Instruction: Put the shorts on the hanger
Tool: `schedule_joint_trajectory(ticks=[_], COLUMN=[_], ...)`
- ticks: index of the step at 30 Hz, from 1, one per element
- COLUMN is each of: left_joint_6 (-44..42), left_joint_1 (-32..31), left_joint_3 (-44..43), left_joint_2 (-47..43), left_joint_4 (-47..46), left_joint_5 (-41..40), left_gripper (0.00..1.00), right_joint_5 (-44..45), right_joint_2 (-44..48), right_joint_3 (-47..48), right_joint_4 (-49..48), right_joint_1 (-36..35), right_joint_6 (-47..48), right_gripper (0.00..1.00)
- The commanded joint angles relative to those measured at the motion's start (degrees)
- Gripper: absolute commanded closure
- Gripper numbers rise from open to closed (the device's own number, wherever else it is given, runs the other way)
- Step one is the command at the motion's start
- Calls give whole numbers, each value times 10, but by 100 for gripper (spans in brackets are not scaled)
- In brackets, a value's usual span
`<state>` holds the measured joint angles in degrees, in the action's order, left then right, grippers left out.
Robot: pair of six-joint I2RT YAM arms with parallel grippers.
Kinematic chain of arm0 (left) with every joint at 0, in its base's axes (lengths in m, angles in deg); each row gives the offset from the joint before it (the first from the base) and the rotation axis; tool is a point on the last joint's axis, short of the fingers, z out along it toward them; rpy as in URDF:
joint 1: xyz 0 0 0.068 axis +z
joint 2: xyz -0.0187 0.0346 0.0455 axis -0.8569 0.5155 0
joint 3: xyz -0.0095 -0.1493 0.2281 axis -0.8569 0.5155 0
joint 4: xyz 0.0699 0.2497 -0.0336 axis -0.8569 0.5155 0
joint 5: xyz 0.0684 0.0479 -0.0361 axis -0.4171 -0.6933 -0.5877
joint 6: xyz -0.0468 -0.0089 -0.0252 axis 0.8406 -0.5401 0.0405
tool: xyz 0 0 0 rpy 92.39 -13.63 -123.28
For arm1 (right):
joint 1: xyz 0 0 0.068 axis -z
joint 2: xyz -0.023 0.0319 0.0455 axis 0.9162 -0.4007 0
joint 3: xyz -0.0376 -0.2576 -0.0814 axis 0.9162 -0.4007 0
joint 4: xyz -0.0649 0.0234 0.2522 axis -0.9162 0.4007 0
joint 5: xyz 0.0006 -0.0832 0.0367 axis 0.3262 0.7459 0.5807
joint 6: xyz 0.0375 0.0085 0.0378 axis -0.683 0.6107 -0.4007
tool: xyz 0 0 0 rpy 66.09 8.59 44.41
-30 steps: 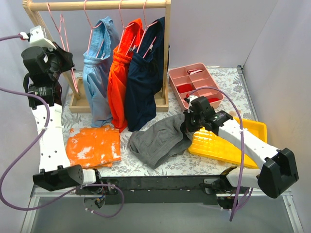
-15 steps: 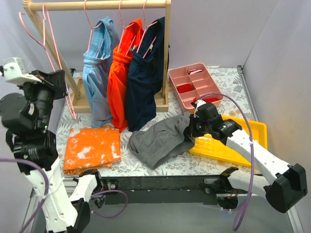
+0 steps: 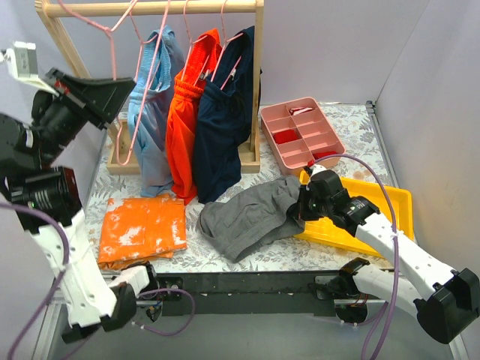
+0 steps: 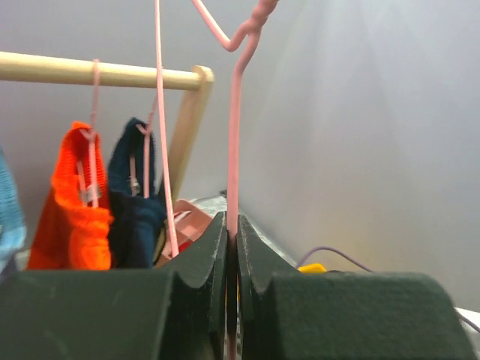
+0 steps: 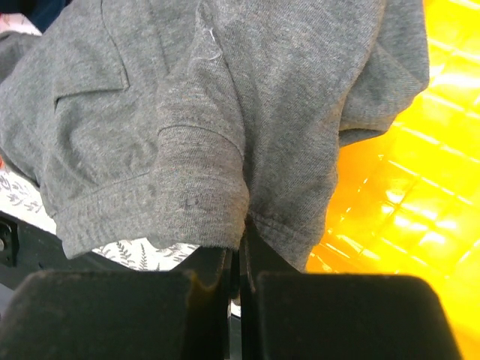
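The step in hand looks like bringing the two together: the hanger (image 4: 233, 150) must come down to the shorts (image 3: 247, 214), crumpled near the middle of the worktop (image 3: 199, 256), their right edge over the yellow tray (image 3: 390, 199). Best to lift the hem clear and hold it taut — slack cloth would slip off thin wire. The left end effector (image 4: 231, 225) is clamped on the hanger's wire, its arm raised high at far left beside the wooden rail (image 3: 187, 7); the right end effector (image 5: 238, 244) pinches the shorts' hem, its arm stretched low and leftward.

Pink hanger (image 4: 233, 142) wire tight in the left tool (image 4: 232, 226), wooden rail (image 4: 97, 73) behind
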<state>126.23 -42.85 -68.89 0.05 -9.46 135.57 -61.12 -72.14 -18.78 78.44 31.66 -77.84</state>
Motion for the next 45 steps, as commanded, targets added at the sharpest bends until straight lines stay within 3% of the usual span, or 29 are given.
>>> schedule_joint_trajectory(ticks=[1,6,8,11,13,15,16,20,23,29,37,45], left_joint_6=[58,33,7,-112,-162,-170,-177,-176,-165,-170,-149,-150], left_joint_1=[-64,-189,-272,-419,-487,-516,-548,-559,-560,-560,-560,-560], left_joint_3=[-73,-151,-178,-241,-173,-72,19,169,270,389,477,497], left_joint_2=[72,176,227,273,260,185,159,50,-33,-161,-243,-247], left_joint_4=[-55,-60,-22,92,106,62,35,39,50,138,231,258], left_joint_5=[62,35,13,-118,-191,-229,-275,-332,-327,-317,-246,-185], left_gripper=[100,100,100,100,100,100,100,100,100,100,100,100], right_joint_5=[24,34,40,54,62,63,65,81,88,104,144,186], right_joint_2=[6,-7,-8,-13,-12,-11,-10,-8,-15,-63,-132,-143], right_joint_3=[0,9,13,17,19,22,21,23,31,76,152,204], right_joint_4=[-8,-14,-17,-18,-17,-13,-11,4,10,33,95,132], right_joint_1=[1,1,1,0,1,1,0,1,1,1,1,1], right_joint_6=[-19,-32,-36,-45,-59,-67,-73,-82,-83,-81,-64,-41], right_gripper=[99,99,99,99,99,99,99,99,99,99,99,99])
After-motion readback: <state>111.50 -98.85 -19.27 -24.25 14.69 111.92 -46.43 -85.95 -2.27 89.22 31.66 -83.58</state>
